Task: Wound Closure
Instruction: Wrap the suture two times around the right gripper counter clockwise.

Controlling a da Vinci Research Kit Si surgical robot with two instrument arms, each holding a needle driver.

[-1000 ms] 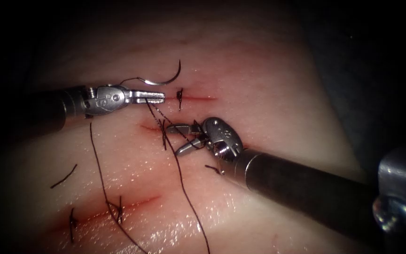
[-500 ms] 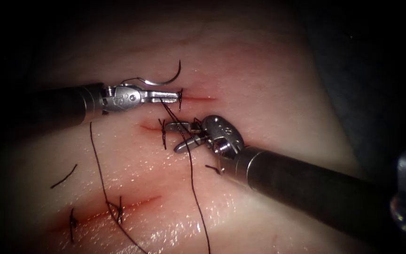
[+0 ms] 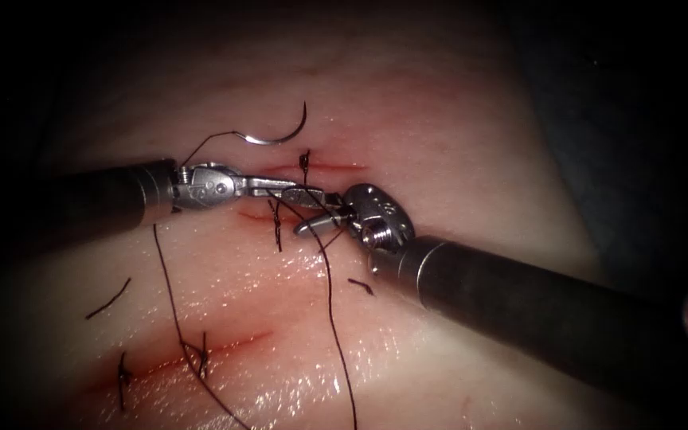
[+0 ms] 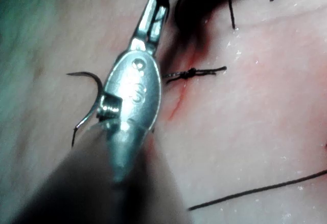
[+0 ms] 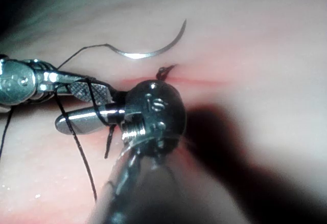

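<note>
Jaws of two tools meet over the cut: left tool [image 3: 300, 191] closed on thread [image 3: 332, 318] wound round the right tool's jaw; right tool [image 3: 320, 213] open around its tip. One curved needle [image 3: 280, 135] lies free on the tissue [image 3: 439, 119], beyond four knotted stitches

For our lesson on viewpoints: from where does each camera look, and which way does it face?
Endoscope: above and in front of the tissue, facing down; left tool shut on thread, right tool open, empty.
Left wrist: along its shaft at left tool.
Right wrist: along its shaft at right tool.
All share the needle, lying free on the tissue.
</note>
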